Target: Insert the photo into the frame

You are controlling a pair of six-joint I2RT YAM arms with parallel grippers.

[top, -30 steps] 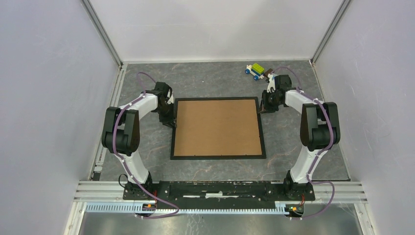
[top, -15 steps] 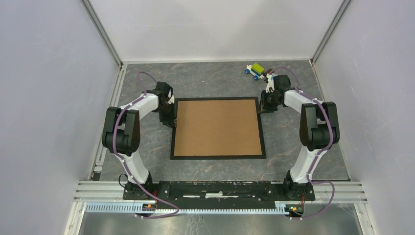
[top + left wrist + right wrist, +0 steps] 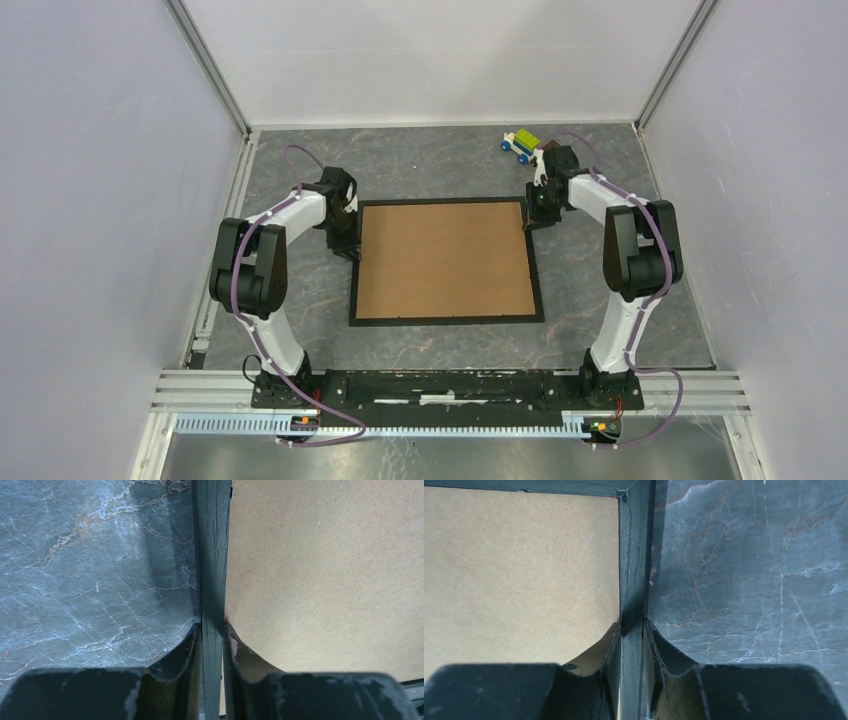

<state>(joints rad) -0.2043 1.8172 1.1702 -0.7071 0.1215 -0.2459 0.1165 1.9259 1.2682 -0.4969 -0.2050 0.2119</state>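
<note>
Right gripper (image 3: 534,212) has slid toward the far corner of the frame (image 3: 447,319), which lies on the table (image 3: 420,170), clamping its right rail. Left gripper (image 3: 349,243) clamps the left rail; only wrist views show these grips.

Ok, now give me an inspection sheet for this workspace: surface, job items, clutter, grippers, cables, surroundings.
Surface: grey marbled table, no spills seen.
Job's things: black frame lies flat mid-table, with a brown backing board filling it; the photo shows in no view.
Clutter: small brick toy car at the far right, apart from the frame.
Grippers: left gripper shut on the frame's left rail; right gripper shut on its right rail, near the far corner.
Cables: purple cables run along both arms, none lying across the frame.
Surroundings: plain walls on three sides; a metal rail with the arms' mounts along the near side.
</note>
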